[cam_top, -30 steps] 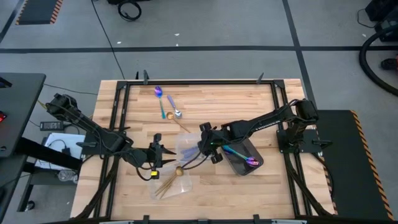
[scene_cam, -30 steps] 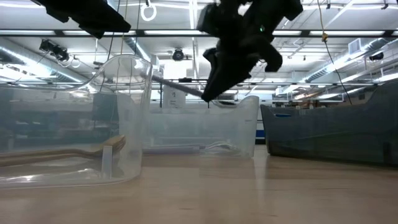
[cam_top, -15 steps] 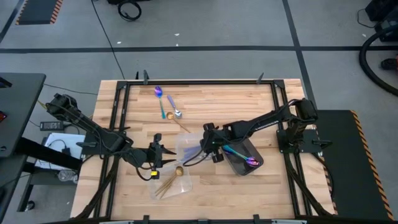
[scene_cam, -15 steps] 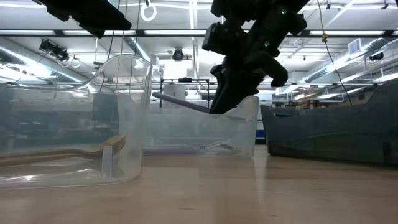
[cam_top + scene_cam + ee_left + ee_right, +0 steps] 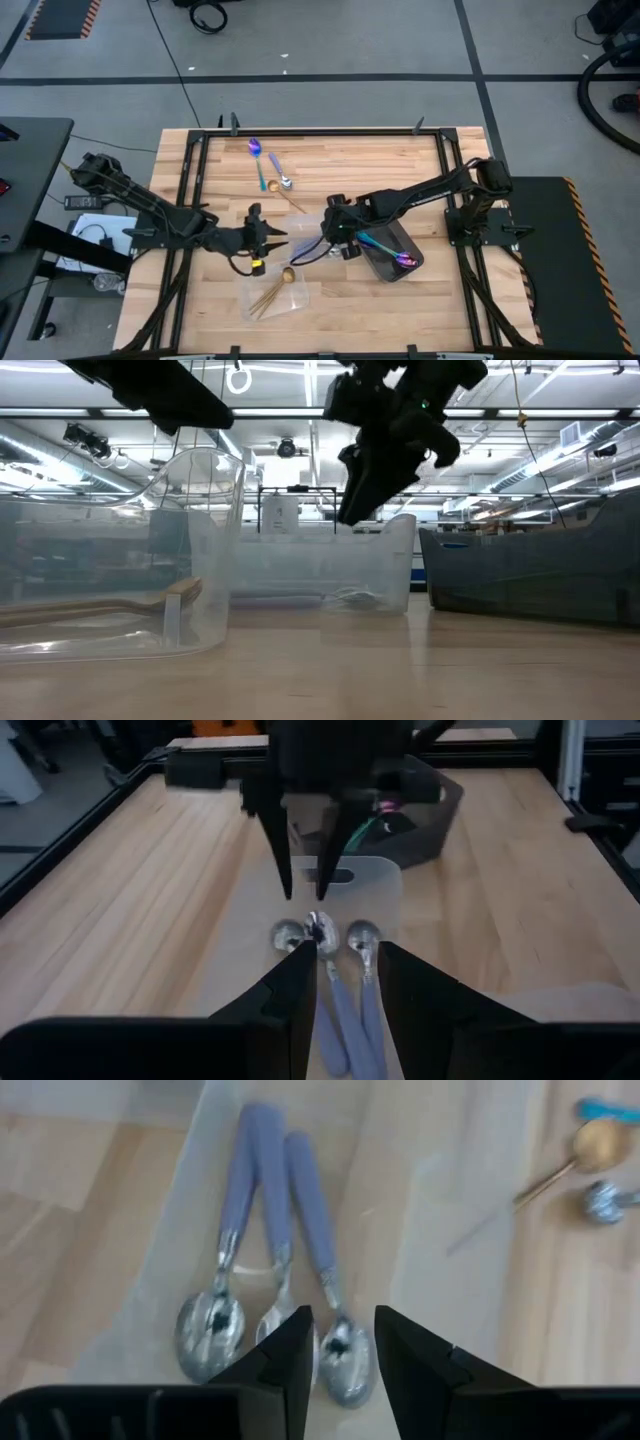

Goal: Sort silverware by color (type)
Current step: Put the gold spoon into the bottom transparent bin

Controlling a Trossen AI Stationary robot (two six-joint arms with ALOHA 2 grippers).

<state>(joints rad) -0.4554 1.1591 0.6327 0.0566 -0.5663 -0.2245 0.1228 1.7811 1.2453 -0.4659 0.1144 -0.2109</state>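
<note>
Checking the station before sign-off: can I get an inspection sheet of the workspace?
Surface: wooden table, black frame round it.
Job's things: three purple-handled spoons in a clear container; gold utensils in another; iridescent utensil in the dark tray; a few pieces loose at the far side.
Clutter: nothing seen.
Grippers: right gripper open above the spoons; left gripper open beside that container.
Cables: along both arms, some on the floor.
Surroundings: grey floor, no people.
</note>
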